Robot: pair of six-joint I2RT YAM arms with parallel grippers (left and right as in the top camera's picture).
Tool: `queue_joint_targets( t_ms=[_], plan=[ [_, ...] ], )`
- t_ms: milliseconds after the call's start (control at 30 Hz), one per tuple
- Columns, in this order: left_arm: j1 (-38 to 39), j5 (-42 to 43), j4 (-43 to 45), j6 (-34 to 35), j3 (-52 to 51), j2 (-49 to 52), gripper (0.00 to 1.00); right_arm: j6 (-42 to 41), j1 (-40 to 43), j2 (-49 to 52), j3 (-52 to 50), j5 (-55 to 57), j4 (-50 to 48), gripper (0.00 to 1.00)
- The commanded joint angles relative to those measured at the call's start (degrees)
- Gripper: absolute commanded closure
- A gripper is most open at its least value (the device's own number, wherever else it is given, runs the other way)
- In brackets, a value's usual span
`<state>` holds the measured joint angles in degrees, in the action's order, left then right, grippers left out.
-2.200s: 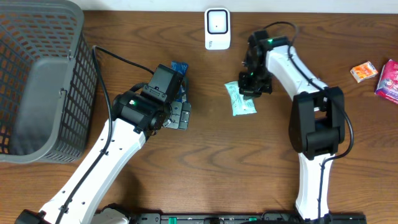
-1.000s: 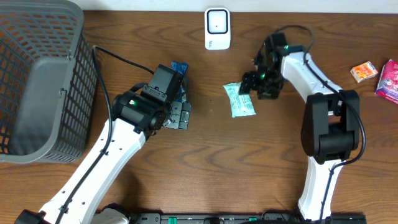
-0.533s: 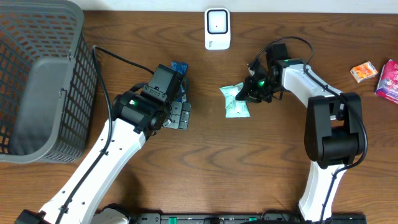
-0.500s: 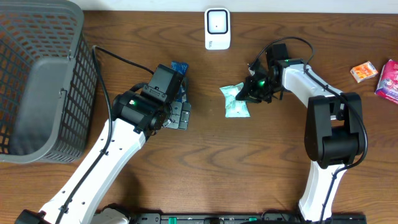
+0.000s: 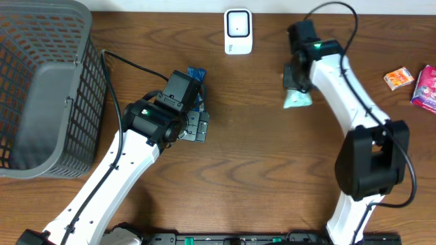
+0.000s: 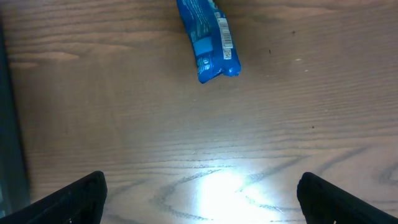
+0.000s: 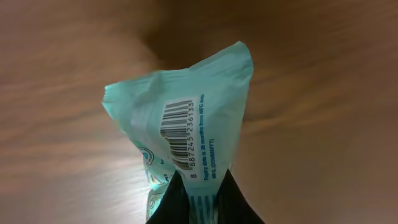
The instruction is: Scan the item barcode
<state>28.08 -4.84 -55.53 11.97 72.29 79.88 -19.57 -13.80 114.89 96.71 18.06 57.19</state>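
Mint-green plastic packet had lain on brown wooden table below-right of white scanner. Now hung pinched in closed right tool, lifted, farther right of scanner, barcode exposed. Pickup judged done; presenting barcode remained. Left tool gaped wide, empty.

Overhead top-down, right wrist close on packet

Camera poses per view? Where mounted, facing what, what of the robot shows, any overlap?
Overhead: above the table, facing straight down; left arm and right arm show.
Left wrist: behind the left gripper, facing down at the blue packet; open fingertips at bottom corners.
Right wrist: behind the right gripper, facing the teal packet it pinches, barcode visible.
Shared: overhead also shows both packets.
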Motion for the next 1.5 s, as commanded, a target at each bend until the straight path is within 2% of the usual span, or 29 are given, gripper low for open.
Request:
queue_joint_targets(
  t_ms=[0,100,200,333,467,500,567,600,667,767,900,1100,1267,1400,1467],
  plan=[
    [-0.1,-0.3,-0.1,-0.1,0.0,0.2,0.02,-2.3,-5.2,1.9,-0.5,33.8,-0.2,0.99],
    [-0.1,-0.3,-0.1,-0.1,0.0,0.2,0.02,-2.3,-7.8,5.5,-0.9,42.2,-1.3,0.99],
    [-0.1,-0.3,-0.1,-0.1,0.0,0.2,0.02,-2.3,-9.1,9.2,-0.9,42.8,-1.5,0.99],
    [-0.1,-0.3,-0.1,-0.1,0.0,0.2,0.02,-2.3,-11.6,14.2,-0.9,32.5,-1.2,0.89],
    [-0.1,-0.3,-0.1,-0.1,0.0,0.2,0.02,-6.1,-13.5,14.4,-0.7,22.5,-1.5,0.91],
    [-0.1,-0.3,-0.1,-0.1,0.0,0.2,0.02,-7.2,-14.3,13.7,0.1,19.3,-1.7,0.86],
    [-0.1,-0.3,-0.2,-0.1,0.0,0.2,0.02,-7.1,-14.7,12.8,1.8,16.7,-1.6,0.5],
    [-0.1,-0.3,-0.1,-0.1,0.0,0.2,0.02,-7.0,-14.8,12.3,2.8,15.8,-1.1,0.41],
    [-0.1,-0.3,-0.1,-0.1,0.0,0.2,0.02,-6.4,-14.8,11.6,5.4,13.6,0.1,0.33],
    [-0.1,-0.3,-0.1,-0.1,0.0,0.2,0.02,-4.9,-14.6,10.9,10.2,7.9,2.3,0.14],
    [-0.1,-0.3,-0.2,-0.1,0.0,0.2,0.02,-4.3,-12.9,9.6,16.8,0.3,5.9,0.13],
    [-0.1,-0.3,-0.1,-0.1,0.0,0.2,0.02,-2.6,-7.0,8.2,22.0,-0.6,11.6,0.16],
    [-0.1,-0.3,-0.1,-0.1,0.0,0.2,0.02,-2.4,0.3,8.3,21.2,-1.2,16.9,0.21],
    [-0.1,-0.3,-0.1,-0.1,0.0,0.2,0.02,4.9,4.0,8.3,18.5,-8.2,17.5,0.23],
    [-0.1,-0.3,-0.1,-0.1,0.0,0.2,0.02,7.7,4.4,8.3,16.6,-9.6,16.9,0.31]
  ],
)
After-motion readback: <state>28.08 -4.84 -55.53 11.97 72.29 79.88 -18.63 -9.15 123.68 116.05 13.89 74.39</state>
